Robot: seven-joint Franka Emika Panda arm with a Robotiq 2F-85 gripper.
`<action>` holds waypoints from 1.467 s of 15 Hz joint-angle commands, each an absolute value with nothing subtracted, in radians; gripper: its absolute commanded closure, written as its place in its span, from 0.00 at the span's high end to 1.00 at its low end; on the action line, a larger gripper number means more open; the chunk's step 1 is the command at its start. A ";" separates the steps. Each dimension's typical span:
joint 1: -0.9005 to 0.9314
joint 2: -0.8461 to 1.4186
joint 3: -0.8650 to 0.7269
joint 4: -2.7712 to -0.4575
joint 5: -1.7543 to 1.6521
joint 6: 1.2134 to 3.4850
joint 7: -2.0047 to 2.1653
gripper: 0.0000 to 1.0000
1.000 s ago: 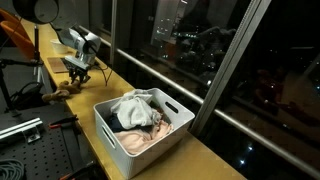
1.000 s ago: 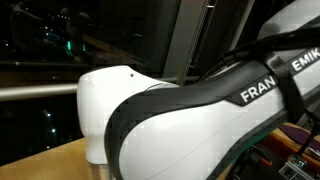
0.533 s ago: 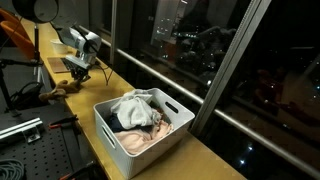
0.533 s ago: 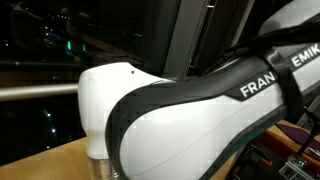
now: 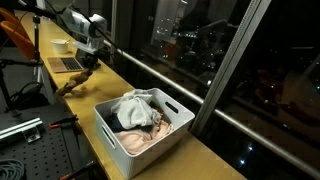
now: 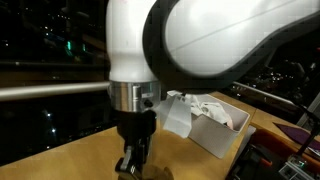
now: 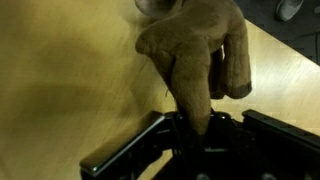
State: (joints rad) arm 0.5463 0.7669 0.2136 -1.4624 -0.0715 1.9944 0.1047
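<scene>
plush toy hides gripper tips

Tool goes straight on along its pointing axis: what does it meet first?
The brown plush toy pinched in the tool lies right ahead; beyond it, probably the wooden tabletop, though the gap is unclear.

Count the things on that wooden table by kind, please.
Bins: 1, the white bin
Cloths in the bin: 3 showing, a white cloth, a dark blue cloth and a pink cloth
Plush toys in the gripper: 1, the brown plush toy
Bowls: 1, a white bowl
Total: 6
</scene>
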 commanded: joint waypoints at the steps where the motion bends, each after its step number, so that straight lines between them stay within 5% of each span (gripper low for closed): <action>1: 0.508 0.550 0.192 -1.646 -0.108 1.997 0.160 0.04; 11: 0.305 0.119 0.162 -1.823 -0.189 1.918 0.118 0.04; 22: 0.011 0.124 0.014 -1.509 -0.153 1.747 -0.398 0.04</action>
State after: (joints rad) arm 0.0420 0.0642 0.0339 -1.6403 -0.1698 1.8140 -0.3025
